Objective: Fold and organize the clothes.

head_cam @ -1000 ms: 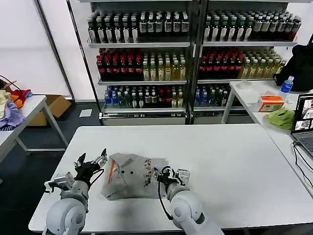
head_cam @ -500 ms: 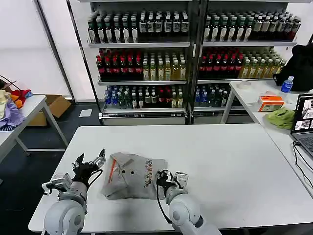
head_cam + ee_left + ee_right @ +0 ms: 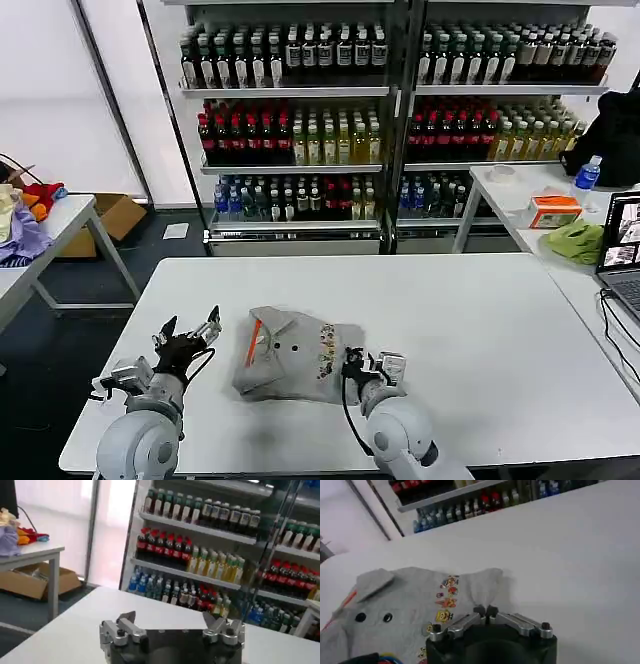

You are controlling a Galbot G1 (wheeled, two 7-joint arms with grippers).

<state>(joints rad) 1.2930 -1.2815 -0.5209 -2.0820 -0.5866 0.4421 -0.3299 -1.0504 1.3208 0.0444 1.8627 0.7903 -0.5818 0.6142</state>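
Shirt [image 3: 292, 352] dragged rightward by right gripper [image 3: 366, 364].

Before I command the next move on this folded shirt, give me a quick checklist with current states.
1. Right hand shut on the near right edge of the folded light grey shirt with orange-lined collar: ok.
2. Left hand open, off the shirt, beside it over the white table: ok.
3. Shirt fully on the table, away from its edges: ok.
4. Fold neat: not ok, the outline is uneven.
5. Table around the shirt free of other items: ok.
6. How firmly the right hand holds the fabric: cannot tell.
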